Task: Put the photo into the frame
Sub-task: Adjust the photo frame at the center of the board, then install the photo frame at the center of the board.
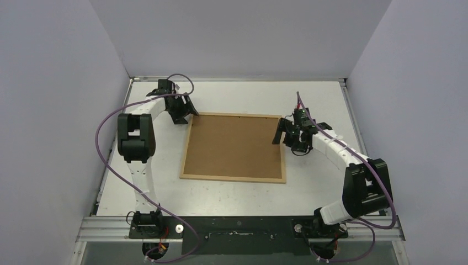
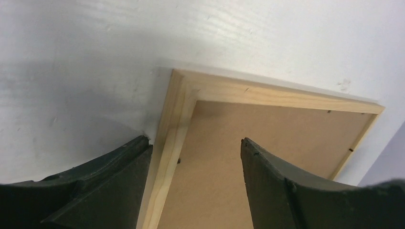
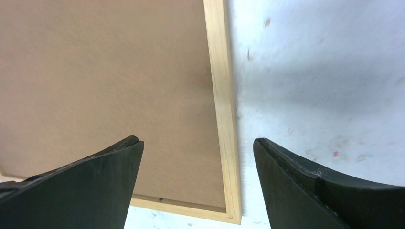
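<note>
A white table [image 1: 232,96] seen from above. At far left, the left gripper [image 1: 186,112] sits at the far-left corner of the frame [image 1: 234,146], fingers spread wide either side of the left rail, gripping nothing. The light-wood frame lies flat mid-table, brown back up. At its right edge, the right gripper [image 1: 281,132] straddles the right rail, fingers wide apart and empty.

**Frame face-down, edges partly out of sight**

From above, the left hand [image 1: 189,113] blocks the far-left corner of the frame [image 1: 234,146], and the right hand [image 1: 283,134] masks a stretch of its right rail. The front faces the tabletop [image 1: 320,99], unseen. At the left wrist the frame [image 2: 229,90] runs off the bottom. At the right wrist it exits top and left, a finger [image 3: 86,186] covering its near part.
</note>
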`<state>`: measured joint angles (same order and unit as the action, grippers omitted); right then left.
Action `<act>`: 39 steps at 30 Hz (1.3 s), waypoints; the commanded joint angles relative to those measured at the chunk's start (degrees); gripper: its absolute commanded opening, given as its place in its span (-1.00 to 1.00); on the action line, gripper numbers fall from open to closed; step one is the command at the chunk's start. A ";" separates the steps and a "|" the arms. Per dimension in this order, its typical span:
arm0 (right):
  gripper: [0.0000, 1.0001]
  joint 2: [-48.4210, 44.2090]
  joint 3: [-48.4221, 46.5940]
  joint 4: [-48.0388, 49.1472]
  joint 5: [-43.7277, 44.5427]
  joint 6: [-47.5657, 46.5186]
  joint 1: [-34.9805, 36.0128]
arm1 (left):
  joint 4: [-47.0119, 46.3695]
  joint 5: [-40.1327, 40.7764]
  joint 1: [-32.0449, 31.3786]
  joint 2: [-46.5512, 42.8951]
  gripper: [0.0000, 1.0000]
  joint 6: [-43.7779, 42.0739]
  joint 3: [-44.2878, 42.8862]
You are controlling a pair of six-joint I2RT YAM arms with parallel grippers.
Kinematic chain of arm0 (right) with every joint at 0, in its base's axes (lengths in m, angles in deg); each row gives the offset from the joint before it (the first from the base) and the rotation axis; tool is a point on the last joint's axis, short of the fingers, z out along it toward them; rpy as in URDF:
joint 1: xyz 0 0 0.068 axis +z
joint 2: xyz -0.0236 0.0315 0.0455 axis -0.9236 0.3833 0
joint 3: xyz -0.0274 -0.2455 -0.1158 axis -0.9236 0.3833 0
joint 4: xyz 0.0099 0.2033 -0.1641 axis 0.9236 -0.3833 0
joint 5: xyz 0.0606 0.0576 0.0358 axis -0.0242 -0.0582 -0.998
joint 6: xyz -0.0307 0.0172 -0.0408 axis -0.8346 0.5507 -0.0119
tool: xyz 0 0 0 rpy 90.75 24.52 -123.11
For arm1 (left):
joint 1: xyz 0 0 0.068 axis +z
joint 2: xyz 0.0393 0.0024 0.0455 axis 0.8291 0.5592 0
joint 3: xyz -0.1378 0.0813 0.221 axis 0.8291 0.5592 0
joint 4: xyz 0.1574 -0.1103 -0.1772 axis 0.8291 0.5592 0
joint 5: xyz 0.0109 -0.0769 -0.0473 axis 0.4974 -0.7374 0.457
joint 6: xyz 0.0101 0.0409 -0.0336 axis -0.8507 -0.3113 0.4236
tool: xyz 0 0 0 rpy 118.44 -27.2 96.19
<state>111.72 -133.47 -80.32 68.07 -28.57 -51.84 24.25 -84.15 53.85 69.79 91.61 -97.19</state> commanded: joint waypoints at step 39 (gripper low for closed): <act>-0.61 34.12 -21.37 46.98 -11.74 39.20 28.85 | -5.17 -10.17 -0.35 -23.21 -0.95 8.09 42.65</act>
<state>147.31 -155.61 -37.75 54.85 8.94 -22.79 21.76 -92.15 55.60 47.13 96.31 -59.10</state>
